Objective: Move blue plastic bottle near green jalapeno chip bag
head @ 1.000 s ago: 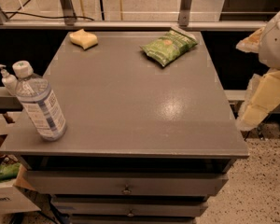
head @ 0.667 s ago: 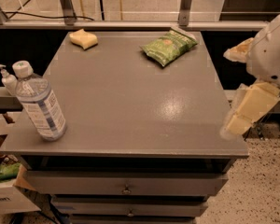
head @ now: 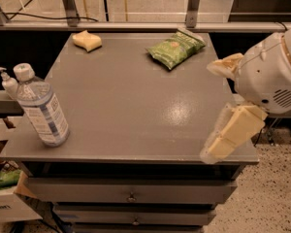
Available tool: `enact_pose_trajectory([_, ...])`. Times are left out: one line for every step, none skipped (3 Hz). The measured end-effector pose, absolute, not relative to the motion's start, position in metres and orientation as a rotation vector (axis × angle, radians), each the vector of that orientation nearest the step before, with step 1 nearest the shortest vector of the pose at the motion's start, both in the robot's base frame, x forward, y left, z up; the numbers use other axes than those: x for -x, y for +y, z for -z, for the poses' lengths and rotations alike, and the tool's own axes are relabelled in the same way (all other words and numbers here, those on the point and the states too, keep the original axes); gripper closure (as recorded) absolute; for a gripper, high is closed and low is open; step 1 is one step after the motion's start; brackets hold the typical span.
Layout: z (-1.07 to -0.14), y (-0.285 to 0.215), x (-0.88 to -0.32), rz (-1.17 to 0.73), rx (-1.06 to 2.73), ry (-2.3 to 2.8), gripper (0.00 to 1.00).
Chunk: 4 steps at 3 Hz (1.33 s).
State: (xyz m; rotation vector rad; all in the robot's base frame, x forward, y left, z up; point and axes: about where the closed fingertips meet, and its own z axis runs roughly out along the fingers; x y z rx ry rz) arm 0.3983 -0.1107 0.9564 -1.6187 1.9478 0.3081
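Note:
The blue plastic bottle (head: 41, 107) stands upright at the front left corner of the grey table (head: 131, 101). It is clear, with a white cap and a blue-and-white label. The green jalapeno chip bag (head: 175, 46) lies flat at the back right of the table, far from the bottle. My gripper (head: 209, 111) hangs over the table's right edge, its two cream fingers (head: 231, 132) spread wide apart and empty. It is well right of the bottle and in front of the bag.
A pale yellow sponge (head: 87, 40) lies at the back left of the table. A small white pump dispenser (head: 8, 83) stands just left of the bottle, off the table. Drawers (head: 131, 191) sit under the tabletop. A cardboard box (head: 7, 198) is at the lower left. A metal rail (head: 136, 27) runs behind.
My gripper has moved left and forward from beside the table to over its right edge. The bottle, the bag and the sponge have not moved.

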Motion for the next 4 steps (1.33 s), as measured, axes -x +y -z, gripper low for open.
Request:
enact_pose_trajectory([-0.964, -0.093, -0.386, -0.365, 1.61, 1.883, 0.0])
enact_pose_trajectory([-0.978, -0.064, -0.353, -0.457, 1.637, 1.777, 0.0])
enact_pose_trajectory([-0.994, -0.047, -0.345, -0.519, 1.611, 1.718, 0.0])
enact_pose_trajectory([-0.995, -0.047, -0.344, -0.517, 1.612, 1.718, 0.0])
